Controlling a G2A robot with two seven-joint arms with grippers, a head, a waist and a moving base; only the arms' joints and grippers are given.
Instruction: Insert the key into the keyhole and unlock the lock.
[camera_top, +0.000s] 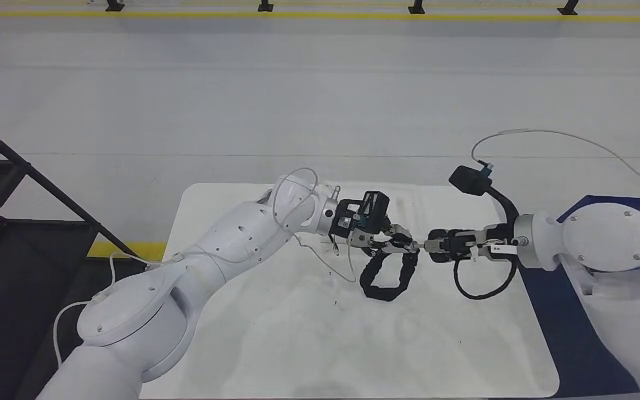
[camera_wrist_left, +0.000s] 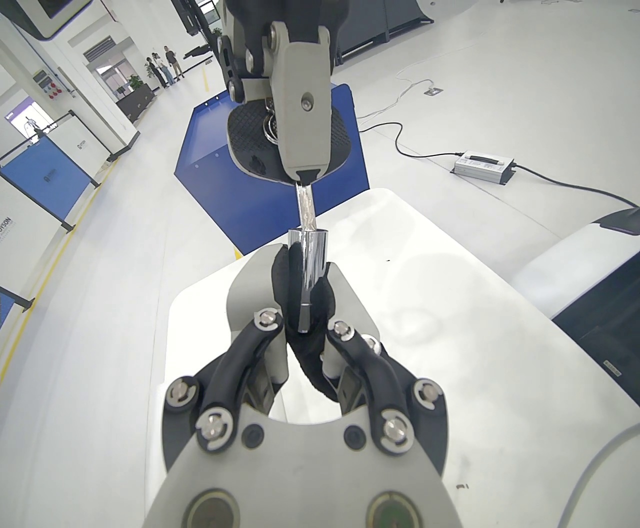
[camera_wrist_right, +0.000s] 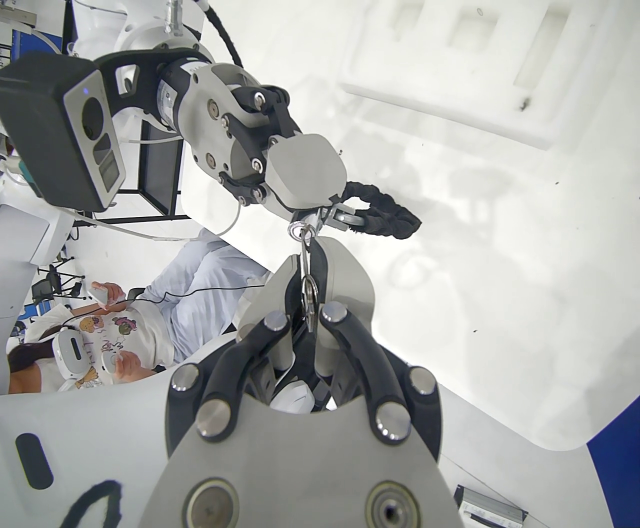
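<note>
- My left hand is nearest in the left wrist view. Its fingers are clamped on the lock's chrome cylinder, with the black sleeve of the cable pinched in alongside it.
- The cylinder lies along the hand and sticks out past the fingertips, its open end facing my other arm.
- The key meets that end head-on, and the tip of its blade sits in the keyhole. I cannot tell how deep it goes.
- My right hand is closed on the key's head, and only the bare blade spans the short gap between the two hands.
- In the right wrist view a wire key ring sits between that hand's fingers, just behind the blade.
- From the top view the hands meet tip to tip over the middle of the white bench, the left arm coming from one side and the right from the other.
- The lock's black fabric-covered cable loop hangs below the left hand. I cannot tell whether its lowest part touches the bench.
- On the floor beyond the bench lies a grey box with cables, near a blue platform.
</note>
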